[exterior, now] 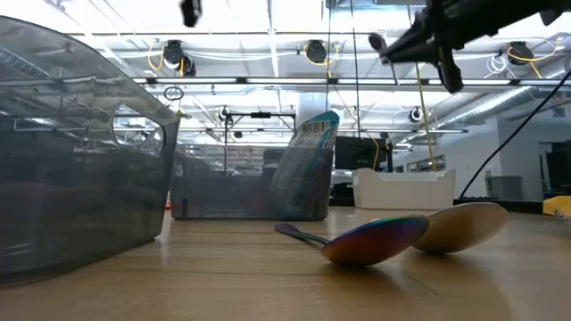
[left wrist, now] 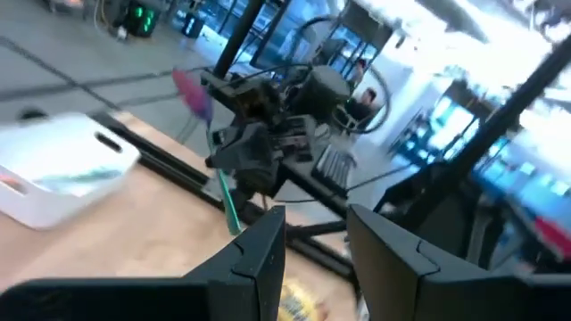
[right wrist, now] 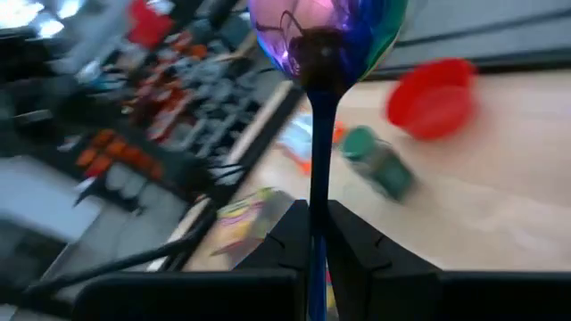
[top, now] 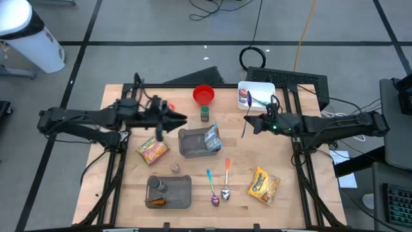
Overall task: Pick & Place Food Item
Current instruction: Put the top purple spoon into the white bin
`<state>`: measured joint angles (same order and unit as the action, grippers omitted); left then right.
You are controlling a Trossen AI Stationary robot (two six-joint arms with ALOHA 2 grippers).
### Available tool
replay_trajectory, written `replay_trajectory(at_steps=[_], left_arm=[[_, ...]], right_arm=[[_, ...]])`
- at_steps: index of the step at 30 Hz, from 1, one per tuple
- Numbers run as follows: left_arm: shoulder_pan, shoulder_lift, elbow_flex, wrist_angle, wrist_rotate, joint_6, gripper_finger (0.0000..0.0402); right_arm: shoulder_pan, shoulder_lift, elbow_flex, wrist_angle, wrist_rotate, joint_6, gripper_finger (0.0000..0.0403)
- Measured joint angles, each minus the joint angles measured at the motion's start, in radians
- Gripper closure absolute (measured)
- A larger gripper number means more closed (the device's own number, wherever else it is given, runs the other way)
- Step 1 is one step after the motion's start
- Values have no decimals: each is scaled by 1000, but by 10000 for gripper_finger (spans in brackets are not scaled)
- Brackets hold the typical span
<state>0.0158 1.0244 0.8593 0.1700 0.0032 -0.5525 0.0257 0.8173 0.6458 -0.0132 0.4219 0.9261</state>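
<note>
Right gripper (top: pixel 255 124) clamped shut on an iridescent spoon (right wrist: pixel 314 134), held up over the table's right-centre; handle pinched between the fingers, bowl sticking up beside the fingers toward the table's back edge; wrist view shows the handle running crosswise to the gripper's own axis; so this arm is busy with a utensil, not food.

Left gripper (top: pixel 168 120) hangs over the left-centre, jaws part open, nothing between them; fingers point toward the middle of the table.

Food candidates: snack packet (top: pixel 152 151) on the wood just near-side of the left gripper, long axis diagonal; second snack packet (top: pixel 264 185) near the front right, well apart from both grippers; foil pouch (top: pixel 212 138) standing in the grey bin (top: pixel 188 143) between the arms.

Judgement: left arm is nearer and free; the left packet sits just below and toward the front edge from its fingertips, so a short pull-back and descent would get there; right arm would need to drop the spoon first; red bowl (top: pixel 203 95) and white tray (top: pixel 259 87) sit at the back.
</note>
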Motion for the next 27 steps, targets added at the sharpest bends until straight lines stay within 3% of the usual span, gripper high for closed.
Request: replay_trajectory(at_steps=[9, 13, 18, 27], left_arm=[[-57, 372, -1, 456, 4, -286, 273], [-93, 485, 25, 548, 3, -359, 273], [-117, 591, 170, 463, 16, -287, 273], [-94, 716, 493, 74, 22, -105, 273]], right_arm=[[-1, -36, 0, 47, -137, -157, 395], [0, -36, 0, 51, -213, -163, 395], [9, -24, 0, 145, -217, -187, 395], [13, -4, 2, 343, -296, -205, 395]])
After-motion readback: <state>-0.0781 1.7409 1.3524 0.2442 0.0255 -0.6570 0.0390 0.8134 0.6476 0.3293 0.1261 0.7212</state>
